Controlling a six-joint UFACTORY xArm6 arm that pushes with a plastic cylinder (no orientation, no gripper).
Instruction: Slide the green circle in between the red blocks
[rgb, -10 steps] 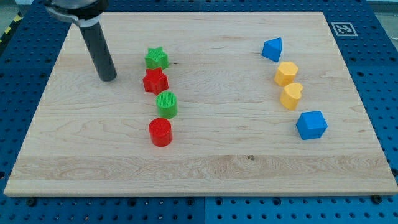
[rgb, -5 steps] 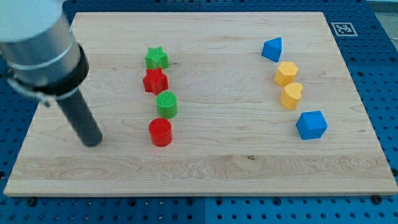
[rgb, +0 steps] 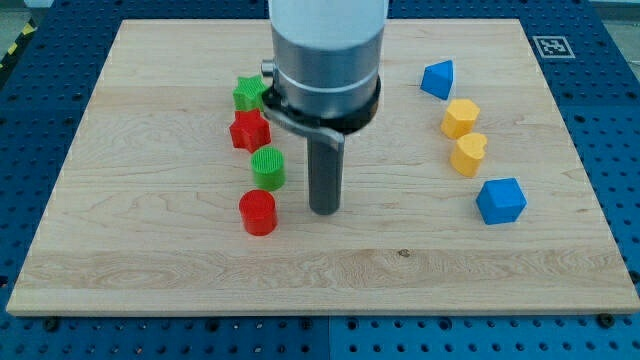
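The green circle (rgb: 268, 167) stands in a column at the view's left-centre, between the red star (rgb: 249, 130) above it and the red circle (rgb: 258, 212) below it. A green star (rgb: 249, 94) sits at the top of the column, partly hidden by the arm. My tip (rgb: 324, 209) rests on the board just right of the red circle and below-right of the green circle, touching neither.
At the view's right, a blue block (rgb: 438, 78), a yellow block (rgb: 461, 117), a yellow heart (rgb: 468, 154) and a blue block (rgb: 500, 201) form a column. The wooden board (rgb: 150, 270) lies on a blue pegboard.
My tip has swept from the board's left side, first down and then right, to just right of the red circle. No block has moved.
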